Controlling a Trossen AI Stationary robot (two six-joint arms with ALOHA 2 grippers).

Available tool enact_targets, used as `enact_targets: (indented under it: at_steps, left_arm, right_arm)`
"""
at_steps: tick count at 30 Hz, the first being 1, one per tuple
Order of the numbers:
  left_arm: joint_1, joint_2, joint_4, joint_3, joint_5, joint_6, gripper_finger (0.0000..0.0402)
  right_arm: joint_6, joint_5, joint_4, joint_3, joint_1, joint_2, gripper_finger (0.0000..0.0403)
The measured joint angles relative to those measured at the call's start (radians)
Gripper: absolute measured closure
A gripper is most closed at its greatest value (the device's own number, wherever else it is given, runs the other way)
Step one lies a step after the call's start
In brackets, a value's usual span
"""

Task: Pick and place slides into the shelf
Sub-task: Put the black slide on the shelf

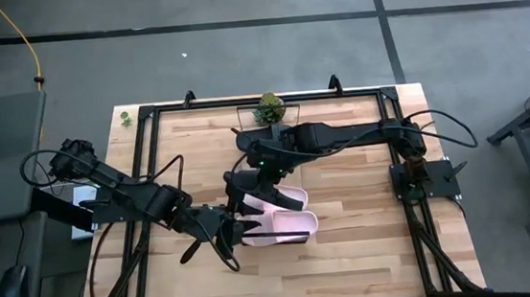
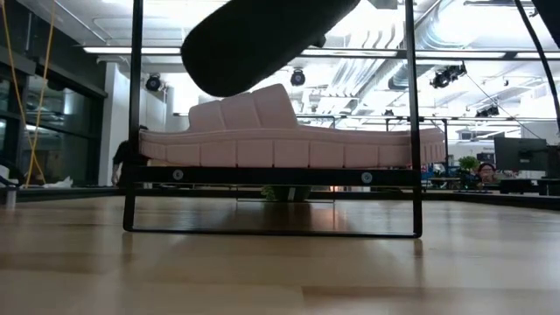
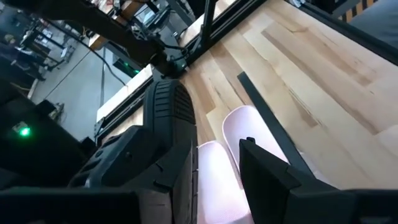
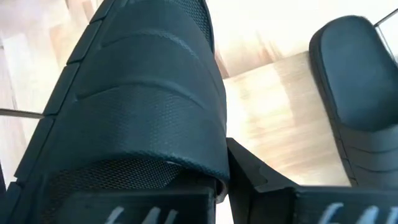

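The left gripper (image 1: 222, 227) is clamped on a light, squashy black foam slide (image 3: 165, 124), best held by its strap, and the right gripper (image 1: 249, 184) is pinched shut on the second black slide (image 4: 143, 93), both at frame centre over two pale pink slides (image 1: 285, 214) on the light-wood, black-framed shelf (image 2: 262, 176).

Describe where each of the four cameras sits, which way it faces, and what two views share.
High: above the table, facing straight down; left arm and right arm show.
Low: at tabletop height, facing level across; pink slide on the shelf; no arm clearly seen.
Left wrist: on the left arm, facing pink slides; own finger shows.
Right wrist: on the right arm; a black slide fills it.
Shared: high and left wrist show pink slides.
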Motion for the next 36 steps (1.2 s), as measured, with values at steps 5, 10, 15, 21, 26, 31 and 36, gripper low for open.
enact_targets:
  at_steps: [5, 10, 15, 21, 26, 31, 36]
  left_arm:
    - [0.000, 0.000, 0.023, 0.000, 0.003, 0.050, 0.0284]
    - [0.000, 0.000, 0.043, 0.000, -0.005, 0.085, 0.0284]
    - [0.000, 0.000, 0.034, 0.000, -0.043, 0.095, 0.0284]
    - [-0.007, -0.022, -0.014, -0.001, -0.117, 0.070, 0.0284]
    - [-0.021, -0.066, -0.076, -0.001, -0.140, 0.020, 0.0284]
    - [-0.022, -0.086, -0.124, -0.001, -0.126, -0.034, 0.0284]
    - [-0.019, -0.086, -0.228, -0.001, -0.111, -0.134, 0.0284]
  right_arm:
    - [-0.005, -0.029, 0.009, 0.000, 0.001, 0.000, 0.0403]
    - [-0.024, -0.032, 0.014, 0.001, 0.001, -0.004, 0.0403]
    - [-0.028, -0.062, 0.031, 0.001, 0.001, -0.005, 0.0403]
    - [-0.063, -0.066, 0.022, 0.002, 0.015, -0.005, 0.0403]
    - [-0.079, -0.044, 0.019, 0.002, 0.038, -0.005, 0.0403]
    - [-0.091, -0.040, 0.025, 0.002, 0.060, -0.005, 0.0403]
    - [-0.097, -0.040, 0.040, 0.002, 0.083, -0.005, 0.0403]
